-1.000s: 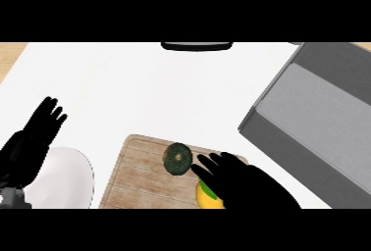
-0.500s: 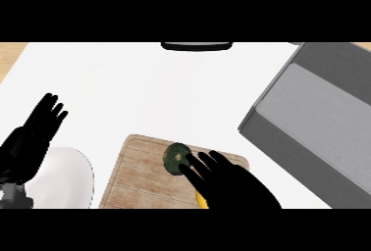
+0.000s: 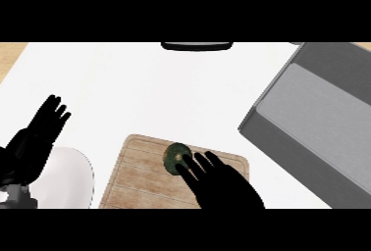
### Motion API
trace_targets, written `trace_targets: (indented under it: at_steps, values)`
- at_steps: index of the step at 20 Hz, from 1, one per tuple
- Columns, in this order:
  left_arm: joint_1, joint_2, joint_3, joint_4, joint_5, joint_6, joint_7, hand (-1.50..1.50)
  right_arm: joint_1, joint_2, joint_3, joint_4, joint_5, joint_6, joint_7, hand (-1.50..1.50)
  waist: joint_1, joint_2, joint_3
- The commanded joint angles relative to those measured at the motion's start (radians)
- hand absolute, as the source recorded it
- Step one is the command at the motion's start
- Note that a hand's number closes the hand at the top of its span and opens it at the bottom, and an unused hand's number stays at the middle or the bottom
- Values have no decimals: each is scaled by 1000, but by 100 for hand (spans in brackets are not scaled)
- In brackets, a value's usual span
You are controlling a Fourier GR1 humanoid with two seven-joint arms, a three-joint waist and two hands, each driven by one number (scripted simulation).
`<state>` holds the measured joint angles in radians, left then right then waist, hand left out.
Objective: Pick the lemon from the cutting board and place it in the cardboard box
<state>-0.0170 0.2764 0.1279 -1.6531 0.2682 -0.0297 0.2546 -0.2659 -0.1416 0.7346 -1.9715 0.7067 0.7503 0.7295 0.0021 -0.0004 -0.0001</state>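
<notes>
One view, from the head, looking steeply down. Two hands are present.

Nearest, at the lower edge, the right hand (image 3: 217,184) lies over the right half of one wooden cutting board (image 3: 141,174), fingers straight and spread, pointing away from the robot. It covers that part of the board; whether it holds anything beneath cannot be told. The lemon is not visible at this moment; it may lie under the hand, but this cannot be confirmed. One dark green round item (image 3: 174,158), its type not identifiable, sits on the board touching the fingertips of the right hand.

At the lower left, the left hand (image 3: 36,139) rests open, fingers straight and up, partly over one white rounded object (image 3: 69,179), which lies just beside the left edge of the board.

To the right stands one grey open box (image 3: 319,122), well apart from the board's items, extending past the right edge.

At the far edge sits one dark, flat oval object (image 3: 197,46), cut by the frame.

The worktop (image 3: 159,93) is white and plain. A strip of tan surface (image 3: 11,56) shows at the far left corner.
</notes>
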Motion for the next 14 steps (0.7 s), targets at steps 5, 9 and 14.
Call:
trace_targets:
  at_steps: [5, 9, 14]
  values:
    - [-70, -2, 48, 64, 0, -21, 8, 0, 10, 87, 17, 27, 89, 55, 43, -150, -2, 0, 0]
    - [-52, 6, 67, 91, 13, -79, -15, 0, 20, 61, -5, 66, 115, 54, -40, -150, -1, 0, 0]
    - [18, -59, 18, -25, -51, -25, 2, 0, 27, 39, -31, 146, 157, 29, -123, -150, 1, 0, 0]
